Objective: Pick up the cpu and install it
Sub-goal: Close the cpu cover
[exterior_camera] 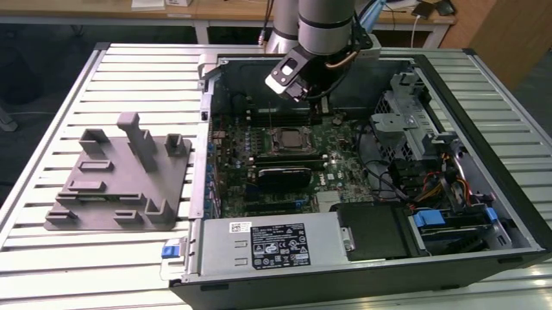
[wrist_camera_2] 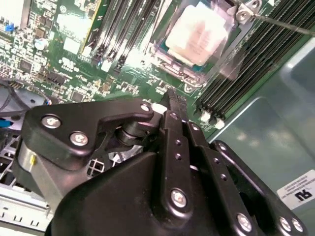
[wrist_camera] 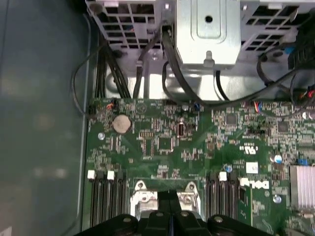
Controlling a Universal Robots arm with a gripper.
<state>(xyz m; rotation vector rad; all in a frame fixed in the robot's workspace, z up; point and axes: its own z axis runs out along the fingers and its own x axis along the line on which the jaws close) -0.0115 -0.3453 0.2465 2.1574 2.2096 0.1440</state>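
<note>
The cpu lies flat in the motherboard socket, its pale shiny top facing up; in the exterior view the cpu is the silver square at the middle of the board. My gripper hangs above the board a little beyond the socket, with its black fingers pressed together and nothing between them. In the first wrist view the gripper covers the middle of the socket, and silver frame parts show on either side. From the exterior view the gripper is over the far part of the open case.
The open computer case holds memory slots, a thin metal socket lever, a drive cage with black cables, and a power supply at the front. A grey fixture block stands on the slatted table at the exterior view's left.
</note>
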